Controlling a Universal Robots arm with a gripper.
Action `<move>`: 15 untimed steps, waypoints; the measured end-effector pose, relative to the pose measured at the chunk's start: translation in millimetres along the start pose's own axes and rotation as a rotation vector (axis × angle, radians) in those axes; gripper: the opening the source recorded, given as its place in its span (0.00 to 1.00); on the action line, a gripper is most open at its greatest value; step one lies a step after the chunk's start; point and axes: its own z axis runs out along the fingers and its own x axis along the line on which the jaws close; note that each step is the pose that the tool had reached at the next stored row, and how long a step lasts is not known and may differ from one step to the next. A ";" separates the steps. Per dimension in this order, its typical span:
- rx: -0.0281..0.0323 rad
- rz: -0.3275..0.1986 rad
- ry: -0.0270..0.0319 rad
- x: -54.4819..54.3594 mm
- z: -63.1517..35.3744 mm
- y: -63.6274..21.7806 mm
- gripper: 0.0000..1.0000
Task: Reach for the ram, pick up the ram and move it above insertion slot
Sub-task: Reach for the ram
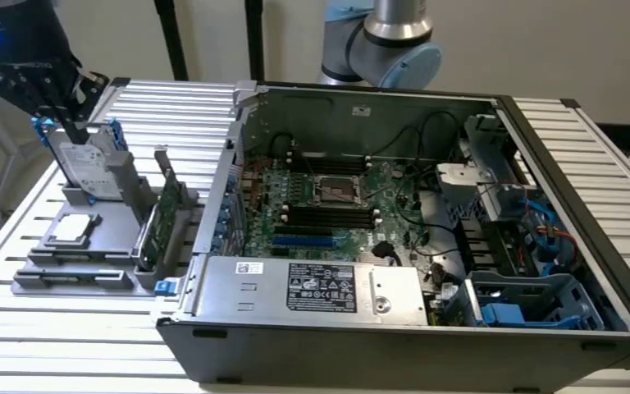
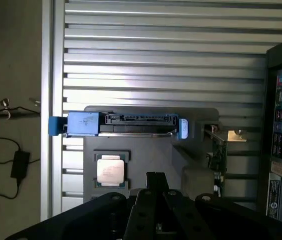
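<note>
ram: I can't pick it out for certain; I judge it sits in the holder (image 1: 75, 279) on the counter (image 1: 52, 328), near the green card (image 1: 153, 230) | end effector (image 1: 78, 135): fingers together, empty, over the drive (image 1: 79, 168) | technique: spread the fingers, align along the stick, pinch its thin faces, clear card and drive

Slatted table (image 1: 75, 349) with computer case (image 1: 403, 341), fixture (image 1: 75, 281).

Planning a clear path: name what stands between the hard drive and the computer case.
In the exterior view, an upright green card with a metal bracket stands in the gray holder between the hard drive and the computer case.
</note>
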 end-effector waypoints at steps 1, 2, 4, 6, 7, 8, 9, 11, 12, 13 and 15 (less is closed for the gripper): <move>0.0000 0.000 -0.0002 0.1 -0.1 -4.5 0.11; 0.0000 0.000 -0.0001 0.1 -0.3 -9.1 0.11; 0.0000 0.000 -0.0001 0.3 -0.6 -17.9 0.11; 0.0000 0.000 0.0000 0.7 -0.9 -27.3 0.11; 0.0000 0.000 -0.0001 0.9 -1.0 -31.8 0.11; 0.0001 0.000 0.0000 1.2 -1.2 -36.2 0.11; -0.0001 0.000 -0.0002 1.5 -1.1 -40.9 0.11; 0.0001 0.000 0.0000 2.4 -1.2 -49.9 0.11; 0.0001 0.000 0.0000 3.0 -1.2 -54.4 0.11; 0.0000 0.000 -0.0001 3.7 -1.1 -58.8 0.11; 0.0002 0.000 -0.0001 4.9 -1.2 -67.9 0.11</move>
